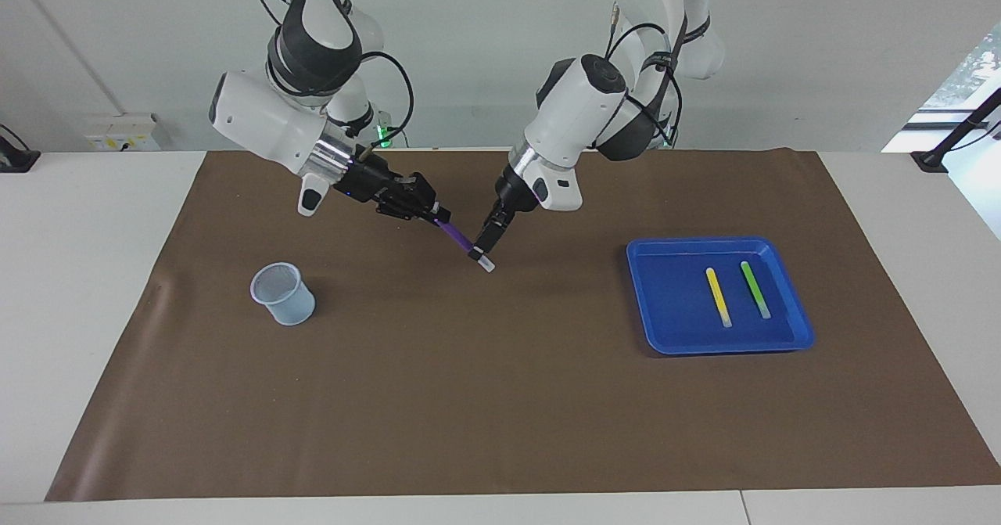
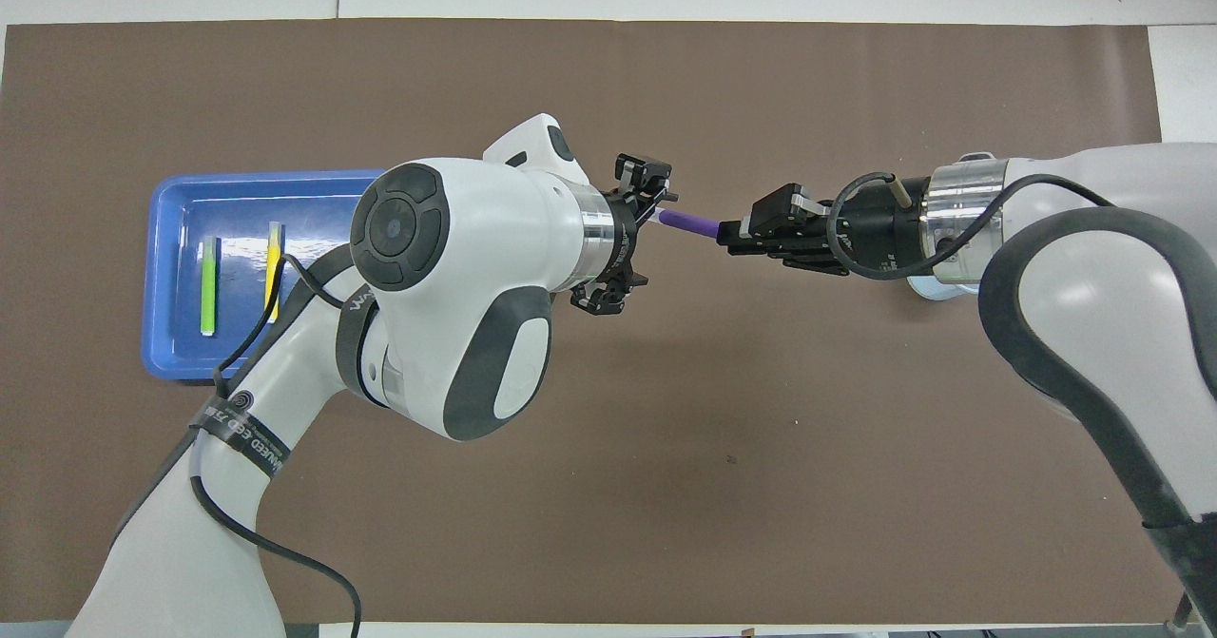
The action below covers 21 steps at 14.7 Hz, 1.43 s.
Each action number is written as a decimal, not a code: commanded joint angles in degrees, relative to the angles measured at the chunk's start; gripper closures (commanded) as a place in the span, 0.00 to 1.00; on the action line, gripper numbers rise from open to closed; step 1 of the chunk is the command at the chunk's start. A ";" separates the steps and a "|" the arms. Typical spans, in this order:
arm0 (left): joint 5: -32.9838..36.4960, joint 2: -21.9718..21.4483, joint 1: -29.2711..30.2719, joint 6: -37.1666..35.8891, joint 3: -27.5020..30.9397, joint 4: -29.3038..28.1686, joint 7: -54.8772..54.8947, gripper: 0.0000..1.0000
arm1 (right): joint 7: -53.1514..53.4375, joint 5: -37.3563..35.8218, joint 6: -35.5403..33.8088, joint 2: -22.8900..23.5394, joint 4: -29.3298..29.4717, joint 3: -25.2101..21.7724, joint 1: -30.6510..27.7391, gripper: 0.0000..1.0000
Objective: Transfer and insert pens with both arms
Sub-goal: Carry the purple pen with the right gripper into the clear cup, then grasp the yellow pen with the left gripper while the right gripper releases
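Observation:
My right gripper (image 1: 439,216) (image 2: 727,234) is shut on the dark end of the purple pen (image 1: 459,237) (image 2: 689,223), held up over the middle of the brown mat. The pen slopes down, pale tip toward my left gripper (image 1: 486,237) (image 2: 627,236). That gripper is open, its fingers spread on either side of the pale tip without gripping it. The yellow pen (image 1: 718,296) (image 2: 273,258) and the green pen (image 1: 755,290) (image 2: 207,284) lie side by side in the blue tray (image 1: 665,290) (image 2: 176,210).
A pale plastic cup (image 1: 283,294) stands upright on the mat toward the right arm's end; in the overhead view only its edge (image 2: 936,288) shows under the right wrist. The brown mat (image 1: 500,400) covers most of the white table.

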 commanded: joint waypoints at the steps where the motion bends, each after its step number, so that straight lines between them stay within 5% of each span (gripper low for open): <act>1: 6.01 -0.29 1.93 -2.96 0.75 -0.73 6.07 0.00 | 0.76 -10.48 -7.43 3.47 8.61 0.09 -3.23 1.00; 4: 7.79 -0.56 6.77 -7.71 0.75 -1.16 20.28 0.00 | -1.59 -22.89 -19.45 4.44 17.40 0.00 -7.53 1.00; 7: 8.40 -2.31 11.25 -9.04 0.83 -5.98 41.44 0.00 | -15.26 -37.01 -27.92 4.53 21.99 0.00 -11.41 1.00; 11: 12.36 -4.60 17.75 -7.99 0.83 -12.67 63.71 0.00 | -30.78 -54.63 -27.15 3.92 19.47 -0.09 -12.20 1.00; 16: 18.08 -3.55 29.70 -6.76 0.75 -13.91 86.48 0.00 | -32.97 -60.44 -17.41 1.11 8.84 -0.09 -12.38 1.00; 21: 18.17 -1.88 35.08 -0.01 0.75 -18.91 99.69 0.00 | -34.83 -60.80 -12.91 0.93 4.25 0.00 -14.23 1.00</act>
